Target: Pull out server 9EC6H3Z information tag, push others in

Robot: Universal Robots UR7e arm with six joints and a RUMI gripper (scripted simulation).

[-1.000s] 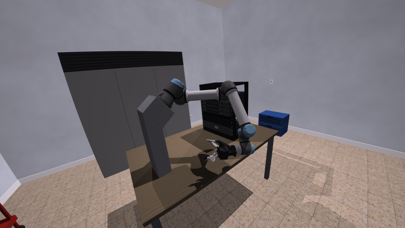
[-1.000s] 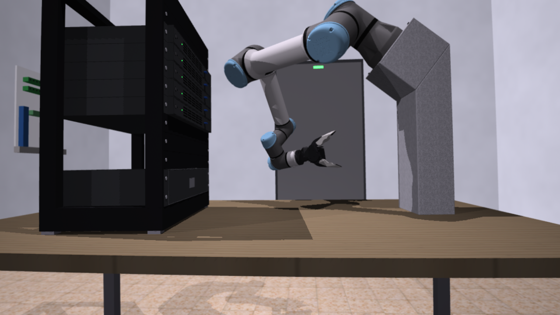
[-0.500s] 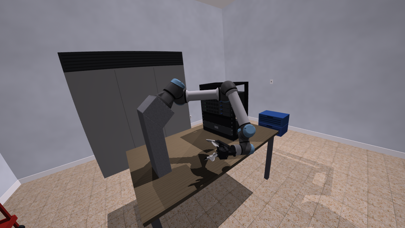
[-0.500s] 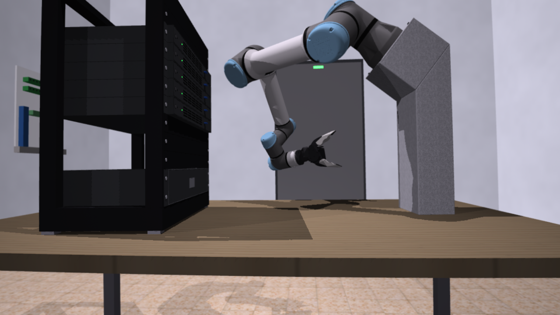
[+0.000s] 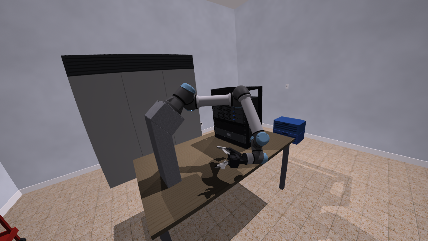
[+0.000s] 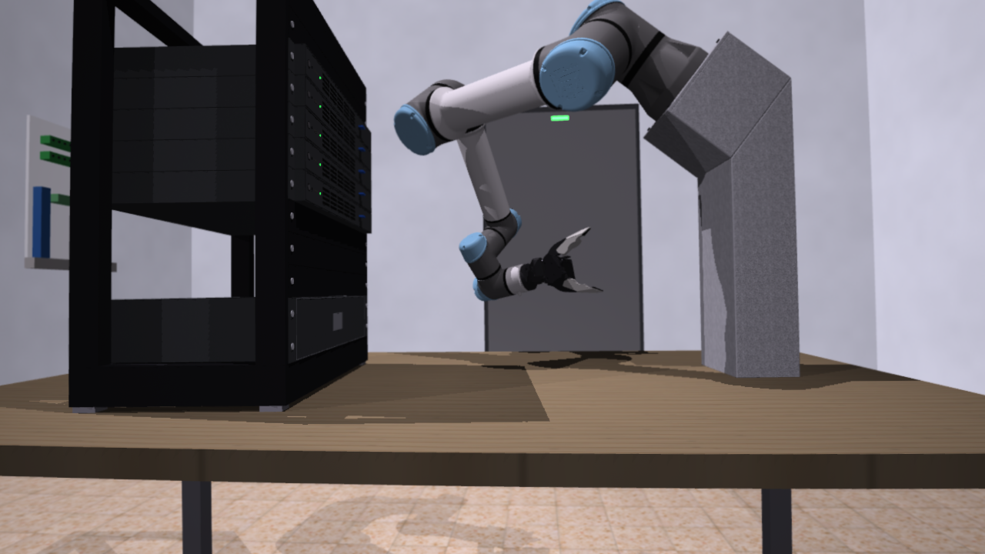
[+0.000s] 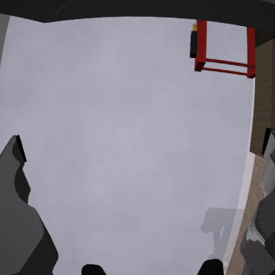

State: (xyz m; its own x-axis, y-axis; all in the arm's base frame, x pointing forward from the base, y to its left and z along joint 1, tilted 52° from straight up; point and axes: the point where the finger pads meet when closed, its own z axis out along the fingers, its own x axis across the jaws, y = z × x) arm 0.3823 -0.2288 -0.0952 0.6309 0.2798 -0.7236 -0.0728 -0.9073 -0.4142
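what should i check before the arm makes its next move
1. Claw open and holding nothing: ok
2. Claw away from the rack: ok
3. Claw aimed at the rack front: not ok, it points toward the grey pedestal side
4. Rack upright on the table: ok
5. Service tag 9EC6H3Z located: cannot tell, no tag text readable
6. Wrist view shows the servers: not ok, mostly wall

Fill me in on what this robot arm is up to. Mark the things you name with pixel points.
A single arm, mounted on a grey column (image 5: 163, 143) (image 6: 750, 275), has its gripper (image 5: 219, 157) (image 6: 596, 259) open above the table (image 5: 152, 209) (image 6: 482, 434), holding nothing and pointing away from the server rack (image 5: 213, 119) (image 6: 272, 206). The rack stands upright on the table. No information tag looks pulled out, though the service tags can't be read.
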